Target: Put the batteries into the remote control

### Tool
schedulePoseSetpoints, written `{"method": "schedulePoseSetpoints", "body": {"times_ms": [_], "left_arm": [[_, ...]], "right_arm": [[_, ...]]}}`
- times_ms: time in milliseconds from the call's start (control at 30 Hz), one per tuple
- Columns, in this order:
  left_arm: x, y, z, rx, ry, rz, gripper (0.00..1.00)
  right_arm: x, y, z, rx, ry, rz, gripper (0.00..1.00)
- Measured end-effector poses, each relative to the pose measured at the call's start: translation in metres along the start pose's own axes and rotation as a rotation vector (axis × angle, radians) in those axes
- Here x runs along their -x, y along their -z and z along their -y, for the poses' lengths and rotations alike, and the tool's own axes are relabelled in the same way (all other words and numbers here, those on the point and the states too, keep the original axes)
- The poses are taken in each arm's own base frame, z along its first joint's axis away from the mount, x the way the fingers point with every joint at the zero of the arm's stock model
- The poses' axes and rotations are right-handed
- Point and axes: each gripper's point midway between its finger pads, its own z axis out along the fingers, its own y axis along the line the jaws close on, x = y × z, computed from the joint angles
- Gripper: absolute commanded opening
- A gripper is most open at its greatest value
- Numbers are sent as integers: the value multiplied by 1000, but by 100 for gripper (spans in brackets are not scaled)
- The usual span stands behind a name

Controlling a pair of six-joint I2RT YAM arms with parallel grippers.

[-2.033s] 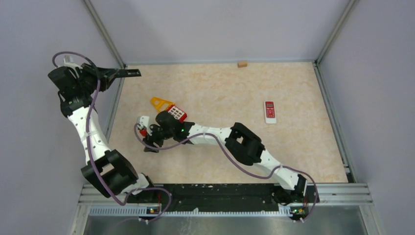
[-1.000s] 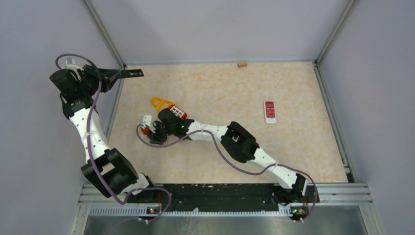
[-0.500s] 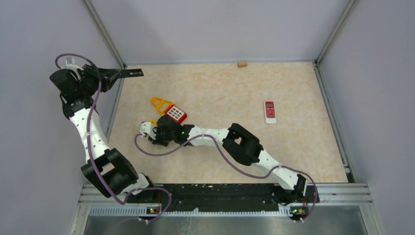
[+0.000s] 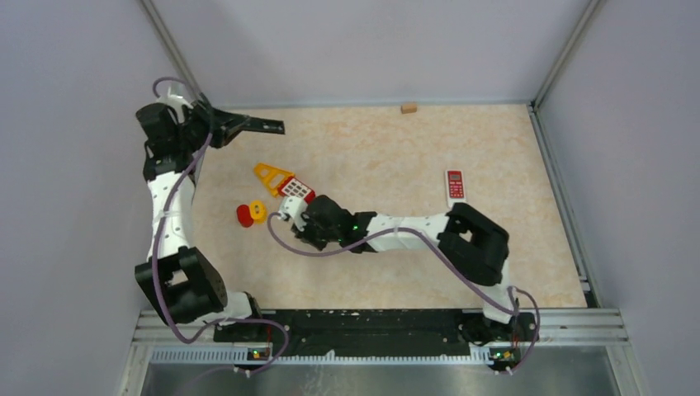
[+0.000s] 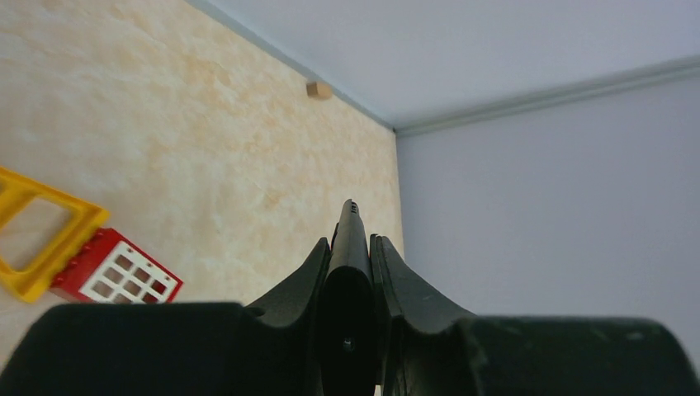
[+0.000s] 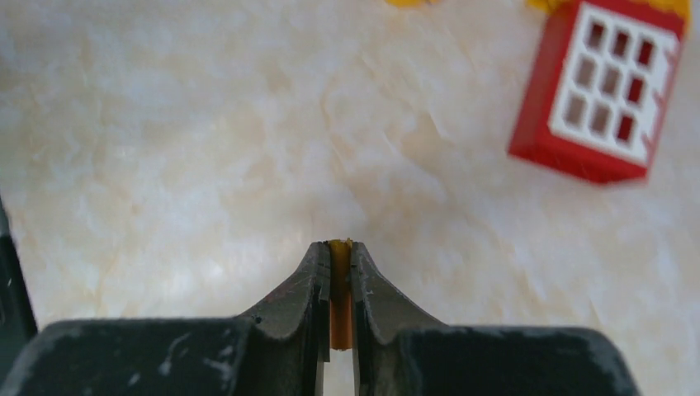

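My left gripper [image 4: 229, 128] is raised over the table's far left corner. It is shut on a slim black remote control [image 4: 260, 125], which sticks out past the fingertips [image 5: 351, 239]. My right gripper [image 6: 339, 246] is low over the table, just below the red and white block [image 4: 297, 190]. It is shut on a thin orange-yellow piece [image 6: 339, 289] standing between the jaws. I cannot tell whether that piece is one of the batteries. No other battery shows in any view.
A small red and white remote [image 4: 455, 188] lies at the right. A yellow frame [image 4: 271, 175] touches the red and white block. A red disc [image 4: 245, 216] and a yellow disc [image 4: 258, 211] lie left of my right gripper. A wooden cube [image 4: 408, 107] sits at the back wall.
The right gripper closed on the thin piece and pulled back to the right, uncovering the red and yellow discs. The left arm swung right with the black remote.
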Motion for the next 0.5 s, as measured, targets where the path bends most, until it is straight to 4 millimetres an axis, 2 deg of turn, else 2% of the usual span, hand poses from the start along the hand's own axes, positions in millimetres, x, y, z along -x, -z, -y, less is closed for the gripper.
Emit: {"method": "schedulePoseSetpoints", "body": {"times_ms": [133, 200, 267, 367, 500], "left_arm": [[-52, -35, 13, -90, -62, -164, 0], [-82, -45, 16, -148, -88, -249, 0], [-103, -49, 17, -192, -107, -311, 0], [-120, -47, 17, -241, -139, -365, 0], [-149, -38, 18, -299, -201, -429, 0]], "right_arm": [[-31, 61, 20, -172, -142, -23, 0], [-48, 85, 27, -247, -208, -34, 2], [-69, 106, 34, -321, -273, -51, 3], [-93, 124, 42, -404, -354, -74, 4], [-117, 131, 52, -487, -448, -107, 5]]}}
